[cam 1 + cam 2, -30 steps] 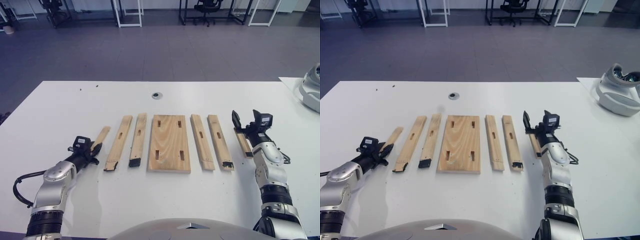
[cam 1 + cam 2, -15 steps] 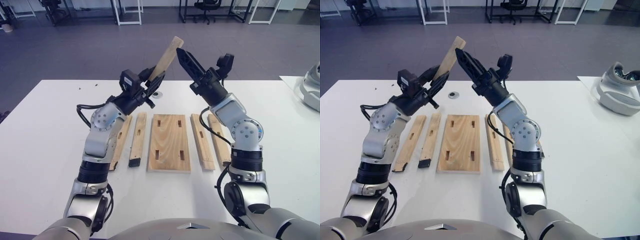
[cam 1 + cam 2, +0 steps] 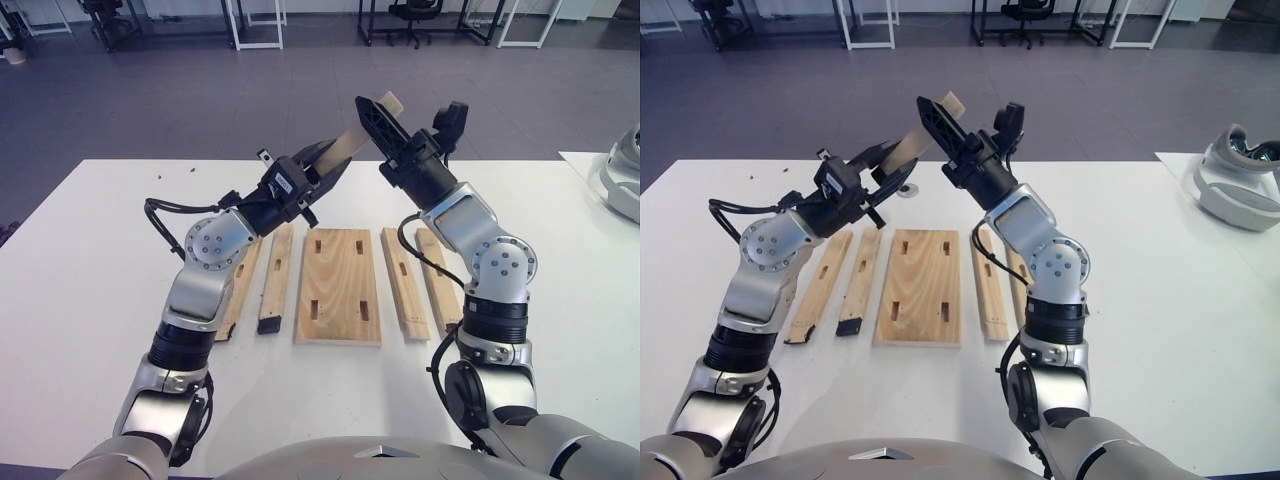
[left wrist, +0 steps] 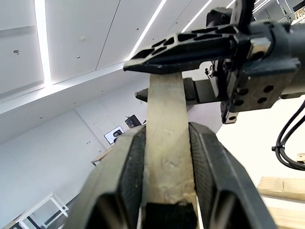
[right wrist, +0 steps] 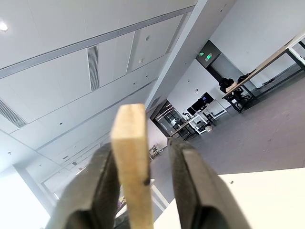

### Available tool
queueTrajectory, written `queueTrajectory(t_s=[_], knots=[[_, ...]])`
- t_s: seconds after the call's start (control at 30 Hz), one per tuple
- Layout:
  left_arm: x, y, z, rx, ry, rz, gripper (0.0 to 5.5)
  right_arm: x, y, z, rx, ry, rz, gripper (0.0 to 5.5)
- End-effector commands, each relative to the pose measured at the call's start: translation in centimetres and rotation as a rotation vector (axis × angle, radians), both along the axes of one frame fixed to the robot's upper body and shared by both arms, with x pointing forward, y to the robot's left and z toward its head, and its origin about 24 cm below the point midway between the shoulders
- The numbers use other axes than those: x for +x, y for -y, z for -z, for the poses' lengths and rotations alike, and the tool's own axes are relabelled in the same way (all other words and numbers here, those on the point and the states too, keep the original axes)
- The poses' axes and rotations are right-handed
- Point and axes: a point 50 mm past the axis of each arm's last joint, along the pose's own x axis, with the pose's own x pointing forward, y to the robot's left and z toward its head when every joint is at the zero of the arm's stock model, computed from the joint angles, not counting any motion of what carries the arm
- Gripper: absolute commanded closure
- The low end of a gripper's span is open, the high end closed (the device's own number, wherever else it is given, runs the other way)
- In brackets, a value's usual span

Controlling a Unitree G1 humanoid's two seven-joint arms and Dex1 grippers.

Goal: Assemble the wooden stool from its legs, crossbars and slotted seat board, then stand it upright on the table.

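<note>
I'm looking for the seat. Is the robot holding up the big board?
No, the slotted seat board lies flat on the white table, untouched.

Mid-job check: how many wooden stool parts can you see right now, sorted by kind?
Seat board: 1
Slotted legs, flat on the table: 4
Crossbar, held in the air by the left fingers, far end between the right fingers: 1
Total: 6
</note>
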Motion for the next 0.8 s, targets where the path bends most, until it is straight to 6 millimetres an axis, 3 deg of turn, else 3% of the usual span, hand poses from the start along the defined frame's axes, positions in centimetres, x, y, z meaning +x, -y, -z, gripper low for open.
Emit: queueTrajectory(t_s=[0.03,0.13,0.17,0.23,0.33,0.47,0.57,0.8], knots=[[-0.5,0.3,-0.1,0.045,0.024,0.012,4.22,-0.5,-0.2,-0.3,-0.016,0.003,-0.002,4.7],[-0.8,0.5,0.5,0.064,-0.004,0.031,4.22,-0.7,0.4,0.5,-0.054,-0.01,0.071,5.09],[-0.8,0.6,0.9,0.073,-0.025,0.028,3.86,-0.6,1.4,1.3,-0.068,-0.032,0.146,5.09],[-0.9,-0.2,1.9,0.079,-0.064,-0.014,3.44,-0.9,5.0,3.8,-0.135,-0.098,0.362,5.09],[-1.0,-2.7,2.8,0.019,-0.122,-0.141,2.96,-3.3,9.4,8.6,-0.296,-0.201,0.546,5.09],[-0.5,-5.4,4.2,-0.168,-0.226,-0.316,2.44,-4.3,9.3,13.8,-0.44,-0.318,0.577,5.09],[-0.3,-6.4,4.5,-0.271,-0.272,-0.385,2.44,-4.0,9.0,14.8,-0.46,-0.325,0.606,5.09],[-0.4,-6.6,4.8,-0.311,-0.291,-0.409,2.44,-3.7,9.4,16.0,-0.544,-0.311,0.659,5.09]])
